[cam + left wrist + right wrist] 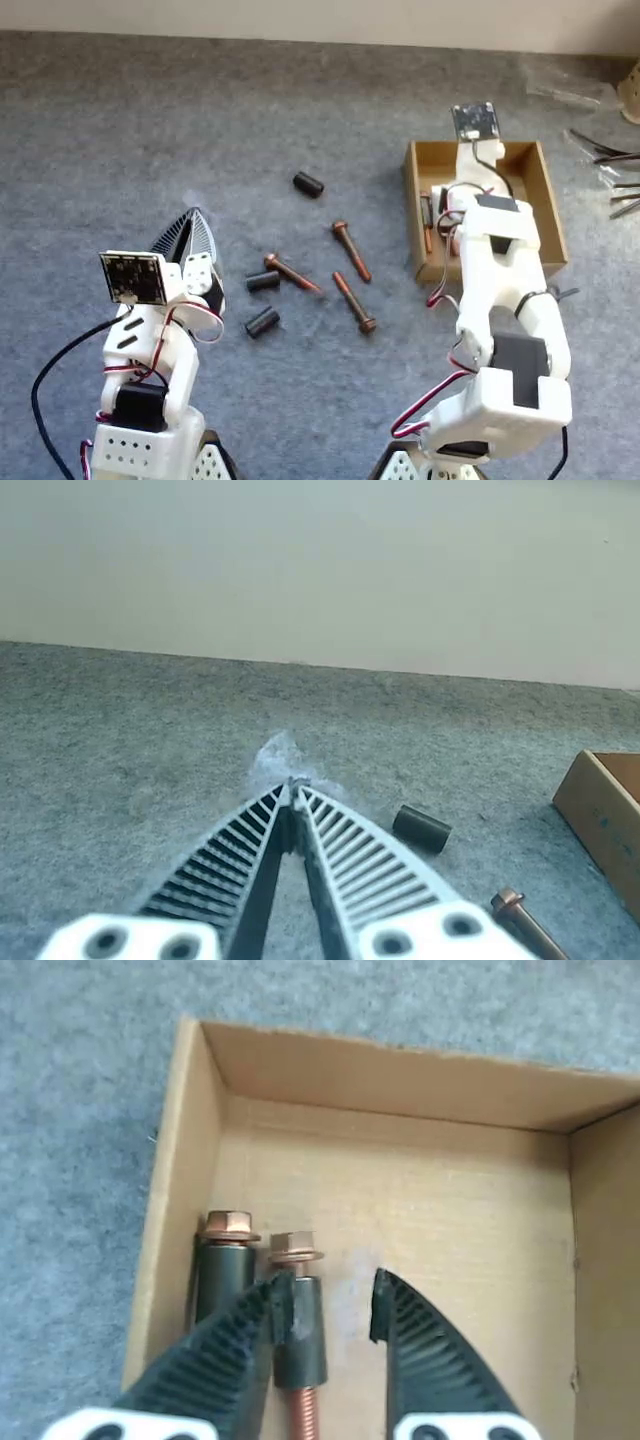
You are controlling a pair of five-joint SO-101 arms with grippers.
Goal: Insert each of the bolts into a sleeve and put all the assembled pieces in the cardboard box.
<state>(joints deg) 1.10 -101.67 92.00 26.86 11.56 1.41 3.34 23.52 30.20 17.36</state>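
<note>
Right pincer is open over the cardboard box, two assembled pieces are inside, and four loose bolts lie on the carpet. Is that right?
Not quite. Three loose bolts lie on the carpet, not four; the high view shows it. The rest stands: right pincer open over the cardboard box, two assembled pieces inside.
</note>
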